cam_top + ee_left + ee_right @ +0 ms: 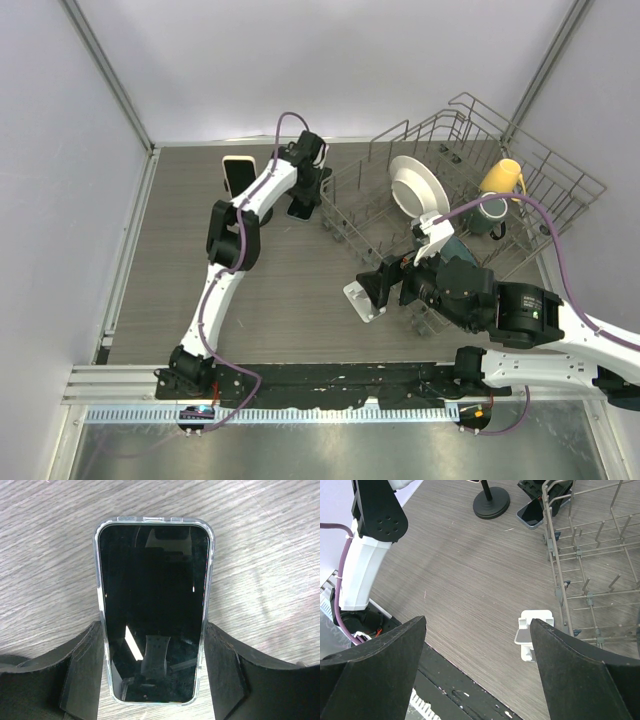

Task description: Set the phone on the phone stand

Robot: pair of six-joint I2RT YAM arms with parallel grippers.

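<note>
My overhead camera sits above and behind the arm bases, looking down and away over the whole table [180,260]. The left wrist camera is far out, left of centre, pointing almost straight down, so close that the phone [152,610] nearly fills it. The right wrist camera hangs near right, facing far-left, low across the boards. It and the overhead share the white stand [532,625], the dish rack [576,552] and the phone.

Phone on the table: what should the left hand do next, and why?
Probably lift the phone. It lies flat on the table, and the left hand has its fingers along both long sides, already pinching it, so lifting should come next.
</note>
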